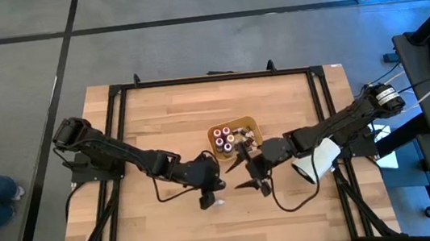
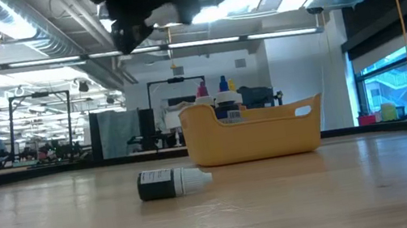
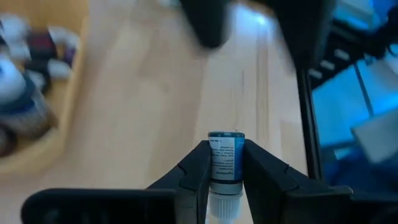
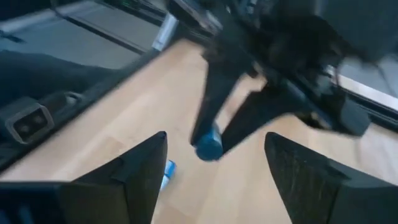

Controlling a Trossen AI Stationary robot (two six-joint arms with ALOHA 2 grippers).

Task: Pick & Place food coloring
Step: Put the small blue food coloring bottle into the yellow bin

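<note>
Left end effector [image 3: 225, 171] grips a blue bottle [image 3: 225, 155], right end effector [image 4: 214, 168] hangs open — carry it level, release low over the yellow tray [image 1: 250, 125].

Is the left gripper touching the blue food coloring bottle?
Touching. The left wrist view shows the left gripper closed on the blue bottle, both fingers pressed against its sides.
</note>
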